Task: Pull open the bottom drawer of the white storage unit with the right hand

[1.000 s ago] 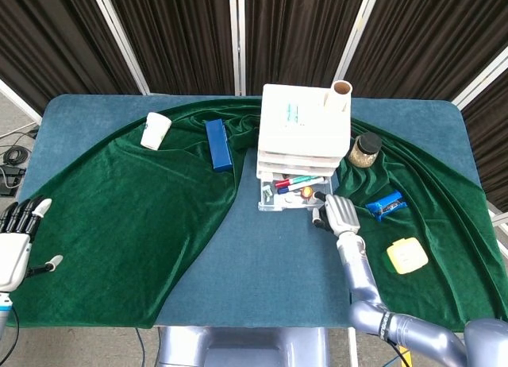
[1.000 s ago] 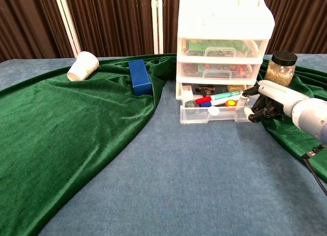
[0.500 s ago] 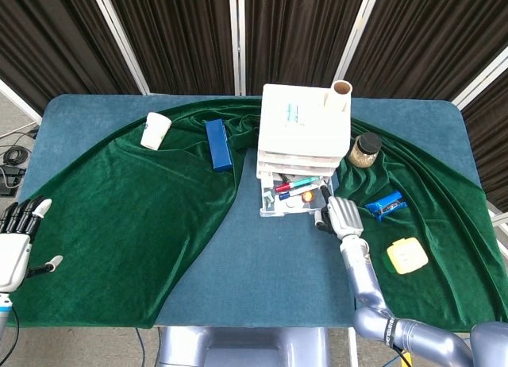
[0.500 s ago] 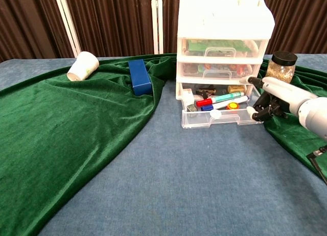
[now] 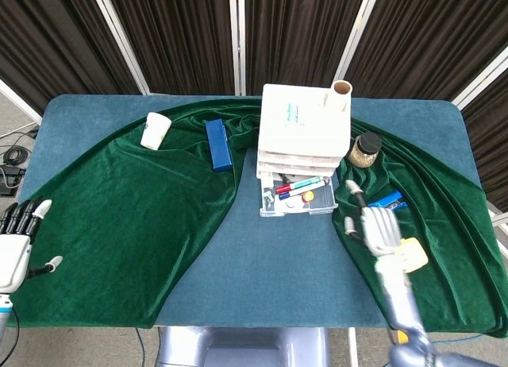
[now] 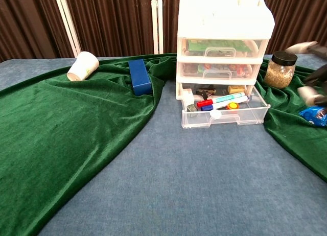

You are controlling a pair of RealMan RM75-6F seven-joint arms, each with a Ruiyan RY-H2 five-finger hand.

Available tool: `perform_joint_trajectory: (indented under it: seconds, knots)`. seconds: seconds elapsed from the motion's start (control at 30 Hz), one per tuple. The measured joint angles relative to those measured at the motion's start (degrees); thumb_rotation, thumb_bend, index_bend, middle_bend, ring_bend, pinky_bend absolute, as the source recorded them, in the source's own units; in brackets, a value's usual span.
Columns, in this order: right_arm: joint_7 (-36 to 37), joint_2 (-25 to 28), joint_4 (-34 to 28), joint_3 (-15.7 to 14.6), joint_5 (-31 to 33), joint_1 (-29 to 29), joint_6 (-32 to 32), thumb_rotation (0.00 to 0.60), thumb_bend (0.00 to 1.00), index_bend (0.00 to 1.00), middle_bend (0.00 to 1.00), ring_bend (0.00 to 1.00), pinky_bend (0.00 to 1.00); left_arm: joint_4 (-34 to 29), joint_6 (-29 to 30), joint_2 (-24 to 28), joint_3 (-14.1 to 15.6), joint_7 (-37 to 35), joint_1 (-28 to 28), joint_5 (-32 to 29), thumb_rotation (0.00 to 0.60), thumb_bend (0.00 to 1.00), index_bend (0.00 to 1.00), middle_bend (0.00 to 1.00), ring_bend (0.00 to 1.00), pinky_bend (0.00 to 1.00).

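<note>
right hand (image 5: 379, 228) pulled back off bottom drawer (image 6: 225, 112), drawer out, fingers loose, holding nothing, left hand (image 5: 14, 238) spread, idle

Right robot hand (image 5: 380, 229) off bottom drawer (image 6: 225, 113).

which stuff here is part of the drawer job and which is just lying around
Job: white storage unit, its bottom drawer pulled open, right hand.

Lying about: paper cup, blue box, jar, blue packet, yellow item, green cloth.

Bare blue table (image 6: 204, 174) lies before the open bottom drawer (image 6: 225, 113); jar (image 6: 279, 70) and blue packet (image 6: 312, 115) crowd its right.
</note>
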Motion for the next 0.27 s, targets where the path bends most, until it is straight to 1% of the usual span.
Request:
perform_joint_trajectory:
  seconds: [0.07, 0.1, 0.13, 0.17, 0.2, 0.23, 0.27]
  knots:
    - [2.40, 2.43, 0.22, -1.71, -3.89, -2.31, 3.60, 0.600, 0.30, 0.03, 0.22, 0.26, 0.29, 0.30, 0.34, -0.55, 0.26, 0.83, 0.16, 0.40, 0.600, 0.09, 0.00, 0.00, 0.00, 0.00]
    - [3.38, 3.52, 0.54, -2.42, -5.35, -3.29, 4.97, 0.600, 0.25, 0.02, 0.15, 0.18, 0.22, 0.45, 0.41, -0.78, 0.37, 1.16, 0.23, 0.53, 0.600, 0.09, 0.00, 0.00, 0.00, 0.00]
    - [4.30, 4.60, 1.06, -3.05, -6.54, -4.20, 6.22, 0.600, 0.19, 0.01, 0.07, 0.09, 0.12, 0.69, 0.44, -1.11, 0.49, 1.55, 0.28, 0.62, 0.600, 0.09, 0.00, 0.00, 0.00, 0.00]
    - [5.17, 5.89, 2.03, -3.74, -7.61, -5.30, 7.73, 0.600, 0.15, 0.00, 0.02, 0.03, 0.05, 0.95, 0.41, -1.40, 0.56, 1.78, 0.30, 0.64, 0.600, 0.09, 0.00, 0.00, 0.00, 0.00]
    - [5.44, 6.62, 2.85, -4.22, -8.19, -6.14, 8.71, 0.600, 0.13, 0.00, 0.01, 0.01, 0.02, 1.23, 0.38, -1.69, 0.61, 2.00, 0.31, 0.64, 0.600, 0.09, 0.00, 0.00, 0.00, 0.00]
    - [5.49, 7.17, 3.68, -4.65, -8.66, -6.94, 9.56, 0.600, 0.11, 0.00, 0.00, 0.00, 0.00, 1.62, 0.26, -2.01, 0.67, 2.27, 0.32, 0.61, 0.600, 0.09, 0.00, 0.00, 0.00, 0.00]
    - [5.41, 7.83, 4.73, -5.16, -9.17, -7.99, 10.53, 0.600, 0.09, 0.00, 0.00, 0.00, 0.00, 1.90, 0.14, -2.24, 0.73, 2.44, 0.32, 0.56, 0.600, 0.08, 0.00, 0.00, 0.00, 0.00]
